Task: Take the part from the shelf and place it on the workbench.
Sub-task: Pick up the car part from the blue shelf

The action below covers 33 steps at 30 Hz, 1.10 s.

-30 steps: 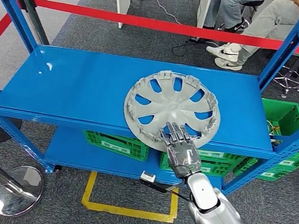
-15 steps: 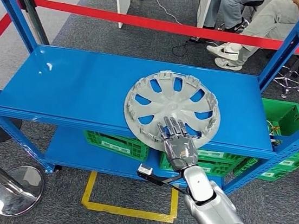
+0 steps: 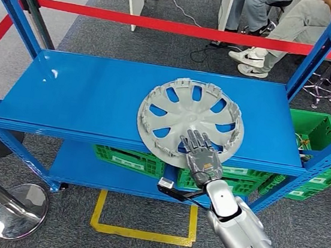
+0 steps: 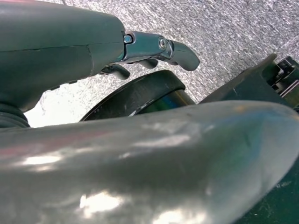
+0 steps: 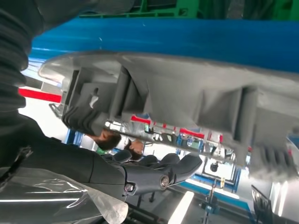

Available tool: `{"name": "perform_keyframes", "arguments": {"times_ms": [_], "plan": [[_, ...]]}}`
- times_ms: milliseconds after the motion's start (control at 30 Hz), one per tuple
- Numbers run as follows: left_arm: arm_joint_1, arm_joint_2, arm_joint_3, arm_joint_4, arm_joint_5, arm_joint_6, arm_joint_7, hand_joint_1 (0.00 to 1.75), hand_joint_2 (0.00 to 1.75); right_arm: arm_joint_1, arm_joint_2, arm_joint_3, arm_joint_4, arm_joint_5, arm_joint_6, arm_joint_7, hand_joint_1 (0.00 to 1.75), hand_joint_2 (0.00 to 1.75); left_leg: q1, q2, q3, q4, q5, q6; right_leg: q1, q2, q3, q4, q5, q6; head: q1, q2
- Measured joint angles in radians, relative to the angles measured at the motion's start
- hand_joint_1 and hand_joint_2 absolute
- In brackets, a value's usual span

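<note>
On the upper blue shelf (image 3: 89,99) the grey wheel cover (image 3: 191,118) is lying flat, its near rim jutting over the front edge — likely why the right hand (image 3: 201,158) is reaching there. Fingers spread over that rim, thumb (image 5: 176,170) apart beneath — not yet gripping.

Right robot hand (image 3: 201,158) hides hubcap (image 3: 191,118) near rim

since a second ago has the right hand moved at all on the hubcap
Yes, slightly. The right hand has edged further onto the hubcap, away from the shelf's front edge; the hubcap itself has not shifted.
</note>
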Motion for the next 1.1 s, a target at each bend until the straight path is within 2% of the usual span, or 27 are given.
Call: {"name": "perform_keyframes", "arguments": {"times_ms": [300, 333, 433, 467, 533, 833, 1100], "plan": [[0.001, 0.0, 0.0, 0.0, 0.004, 0.009, 0.0, 0.0, 0.0, -0.011, 0.0, -0.016, 0.029, -0.007, 0.021, 0.004, 0.01, 1.75, 0.0, 0.0, 0.0, 0.0, 0.0, 0.0, 0.0, 0.0, 0.0, 0.0, 0.0, 0.0, 0.0, 0.0], [0.001, 0.0, 0.0, 0.0, 0.004, 0.01, 0.0, 0.0, 0.0, -0.012, 0.0, -0.017, 0.031, -0.008, 0.023, 0.004, 0.14, 1.75, 0.0, 0.0, 0.0, 0.0, 0.0, 0.0, 0.0, 0.0, 0.0, 0.0, 0.0, 0.0, 0.0, 0.0], [0.001, 0.0, 0.0, 0.0, 0.004, 0.01, 0.0, 0.0, 0.0, -0.014, 0.0, -0.02, 0.033, -0.01, 0.027, 0.004, 1.34, 1.75, 0.0, 0.0, 0.0, 0.0, 0.0, 0.0, 0.0, 0.0, 0.0, 0.0, 0.0, 0.0, 0.0, 0.0], [0.001, 0.0, 0.0, 0.0, 0.004, 0.01, 0.0, 0.0, 0.0, -0.014, 0.0, -0.021, 0.033, -0.011, 0.028, 0.004, 1.65, 1.75, 0.0, 0.0, 0.0, 0.0, 0.0, 0.0, 0.0, 0.0, 0.0, 0.0, 0.0, 0.0, 0.0, 0.0], [0.001, 0.0, 0.0, 0.0, 0.004, 0.01, 0.0, 0.0, 0.0, -0.015, 0.0, -0.023, 0.033, -0.011, 0.031, 0.004, 1.75, 1.75, 0.0, 0.0, 0.0, 0.0, 0.0, 0.0, 0.0, 0.0, 0.0, 0.0, 0.0, 0.0, 0.0, 0.0], [0.001, 0.001, 0.001, 0.0, 0.005, 0.012, 0.0, 0.0, 0.0, -0.022, 0.0, -0.024, 0.027, -0.005, 0.019, -0.006, 1.75, 1.75, 0.0, 0.0, 0.0, 0.0, 0.0, 0.0, 0.0, 0.0, 0.0, 0.0, 0.0, 0.0, 0.0, 0.0], [0.001, 0.001, 0.001, 0.0, 0.006, 0.015, 0.0, 0.0, 0.0, -0.016, 0.0, -0.022, -0.051, 0.009, -0.01, -0.02, 1.75, 1.75, 0.0, 0.0, 0.0, 0.0, 0.0, 0.0, 0.0, 0.0, 0.0, 0.0, 0.0, 0.0, 0.0, 0.0]]}}
